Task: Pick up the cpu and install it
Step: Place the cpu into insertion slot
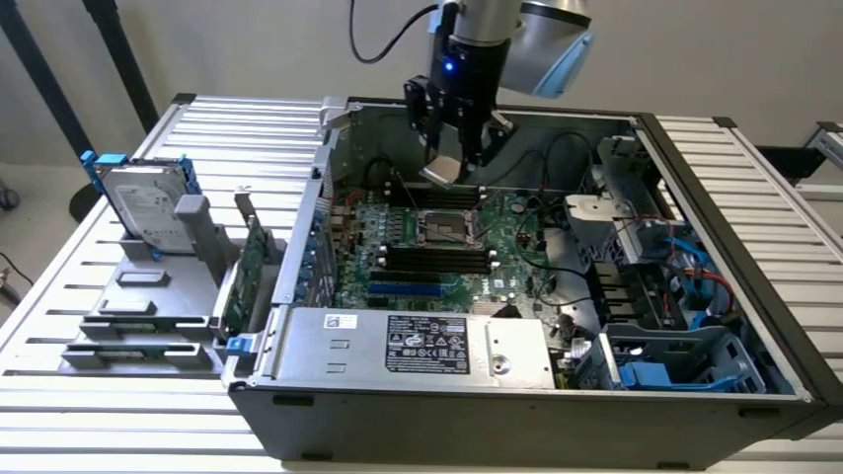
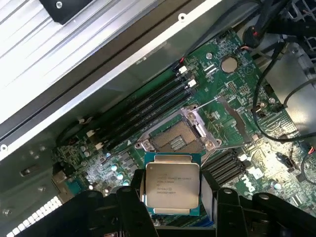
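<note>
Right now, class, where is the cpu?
In the exterior view, the cpu is clamped in the gripper, raised above the motherboard's open socket, inside the computer case.

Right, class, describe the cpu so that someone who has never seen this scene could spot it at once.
Find the open computer case; the arm's gripper hangs over its green motherboard. The cpu is the small square chip clamped there, silver-topped with printed text, unlike the empty socket below.

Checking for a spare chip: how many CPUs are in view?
1. The cpu is held in the gripper over the motherboard, near its empty socket. Others could be hidden inside the case.
</note>
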Available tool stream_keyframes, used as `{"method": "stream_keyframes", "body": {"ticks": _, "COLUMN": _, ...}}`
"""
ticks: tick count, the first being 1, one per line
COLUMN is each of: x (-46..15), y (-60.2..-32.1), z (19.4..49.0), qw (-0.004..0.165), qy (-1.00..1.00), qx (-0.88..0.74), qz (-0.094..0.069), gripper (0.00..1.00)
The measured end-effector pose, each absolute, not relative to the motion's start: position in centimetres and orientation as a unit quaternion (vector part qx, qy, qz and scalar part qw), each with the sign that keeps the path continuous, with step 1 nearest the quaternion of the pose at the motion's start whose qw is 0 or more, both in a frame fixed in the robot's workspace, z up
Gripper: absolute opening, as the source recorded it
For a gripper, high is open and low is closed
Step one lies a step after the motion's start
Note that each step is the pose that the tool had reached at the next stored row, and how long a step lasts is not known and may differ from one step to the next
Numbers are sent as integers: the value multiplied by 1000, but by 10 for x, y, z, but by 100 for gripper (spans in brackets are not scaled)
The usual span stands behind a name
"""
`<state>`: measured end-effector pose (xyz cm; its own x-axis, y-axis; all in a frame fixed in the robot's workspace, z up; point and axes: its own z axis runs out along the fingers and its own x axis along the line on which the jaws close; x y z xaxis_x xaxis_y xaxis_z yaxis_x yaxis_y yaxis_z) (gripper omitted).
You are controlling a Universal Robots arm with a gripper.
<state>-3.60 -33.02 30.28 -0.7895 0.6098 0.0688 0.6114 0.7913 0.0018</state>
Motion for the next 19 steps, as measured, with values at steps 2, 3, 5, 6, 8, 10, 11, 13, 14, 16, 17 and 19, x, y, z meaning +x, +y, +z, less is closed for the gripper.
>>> {"method": "stream_keyframes", "body": {"ticks": 2, "x": -36, "y": -330, "z": 301, "qw": 33, "qy": -941, "qx": -338, "qz": -12, "gripper": 55}}
{"method": "stream_keyframes", "body": {"ticks": 3, "x": -36, "y": -330, "z": 300, "qw": 33, "qy": -938, "qx": -345, "qz": -12, "gripper": 55}}
{"method": "stream_keyframes", "body": {"ticks": 5, "x": -36, "y": -330, "z": 299, "qw": 34, "qy": -933, "qx": -359, "qz": -12, "gripper": 55}}
{"method": "stream_keyframes", "body": {"ticks": 6, "x": -36, "y": -330, "z": 298, "qw": 34, "qy": -930, "qx": -367, "qz": -13, "gripper": 55}}
{"method": "stream_keyframes", "body": {"ticks": 8, "x": -36, "y": -330, "z": 296, "qw": 35, "qy": -924, "qx": -380, "qz": -13, "gripper": 55}}
{"method": "stream_keyframes", "body": {"ticks": 10, "x": -36, "y": -330, "z": 294, "qw": 36, "qy": -919, "qx": -393, "qz": -13, "gripper": 55}}
{"method": "stream_keyframes", "body": {"ticks": 11, "x": -36, "y": -330, "z": 293, "qw": 36, "qy": -916, "qx": -400, "qz": -13, "gripper": 55}}
{"method": "stream_keyframes", "body": {"ticks": 13, "x": -36, "y": -330, "z": 291, "qw": 37, "qy": -910, "qx": -413, "qz": -13, "gripper": 55}}
{"method": "stream_keyframes", "body": {"ticks": 14, "x": -36, "y": -330, "z": 290, "qw": 37, "qy": -906, "qx": -420, "qz": -13, "gripper": 55}}
{"method": "stream_keyframes", "body": {"ticks": 16, "x": -36, "y": -330, "z": 289, "qw": 38, "qy": -900, "qx": -435, "qz": -13, "gripper": 55}}
{"method": "stream_keyframes", "body": {"ticks": 17, "x": -36, "y": -330, "z": 288, "qw": 38, "qy": -896, "qx": -442, "qz": -13, "gripper": 55}}
{"method": "stream_keyframes", "body": {"ticks": 19, "x": -36, "y": -330, "z": 287, "qw": 39, "qy": -889, "qx": -457, "qz": -14, "gripper": 55}}
